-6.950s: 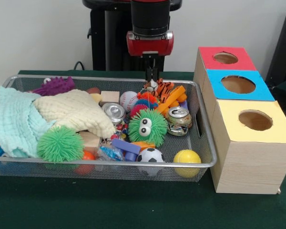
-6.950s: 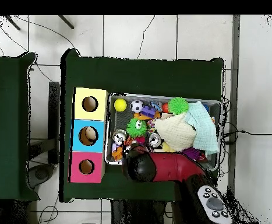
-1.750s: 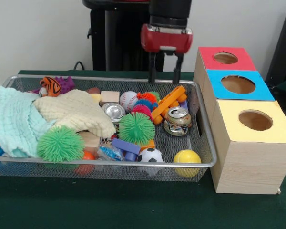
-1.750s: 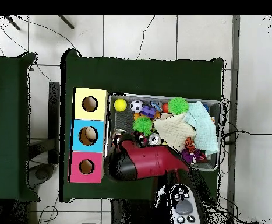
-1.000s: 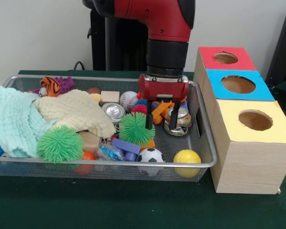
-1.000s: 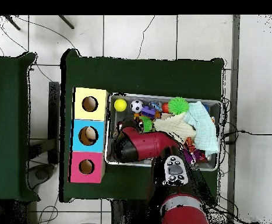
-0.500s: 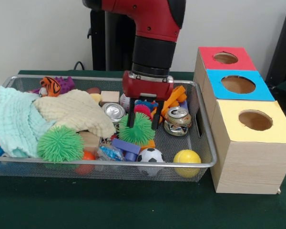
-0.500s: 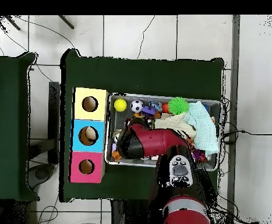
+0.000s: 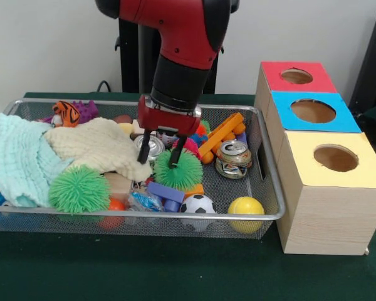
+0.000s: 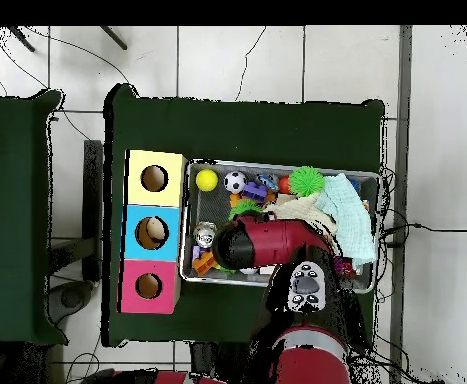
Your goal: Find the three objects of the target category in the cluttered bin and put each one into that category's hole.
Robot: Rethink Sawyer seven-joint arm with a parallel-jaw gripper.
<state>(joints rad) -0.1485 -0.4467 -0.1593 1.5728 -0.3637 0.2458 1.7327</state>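
Front view shows the gripper (image 9: 160,154) w/ both black fingers spread apart, nothing between them, hanging low over the bin (image 9: 271,188). One tip sits by the silver can lid (image 9: 151,147), the other at the top edge of a green spiky ball (image 9: 179,172). Overhead view hides all that: the red arm (image 10: 267,243) covers the gripper and the bin's middle, so finger state can't be read from there.

Overhead does show layout: bin on the green table (image 10: 247,125), just beside a row of 3 boxes, yellow box (image 10: 155,178), blue box (image 10: 151,232), pink box (image 10: 148,286), each w/ a round hole on top.

Bin contents, front view: pale green cloth (image 9: 15,160) and cream cloth (image 9: 100,147) piled at pic left, a second green spiky ball (image 9: 79,189) in front of them, tiger toy (image 9: 66,113) at far rim. Near rim: soccer ball (image 9: 197,205), yellow ball (image 9: 245,209). Dented can (image 9: 233,158) stands near the side by the boxes, orange toy (image 9: 220,136) behind it. Arm blocks the items behind the gripper; wood block (image 9: 120,185) partly under the cream cloth.
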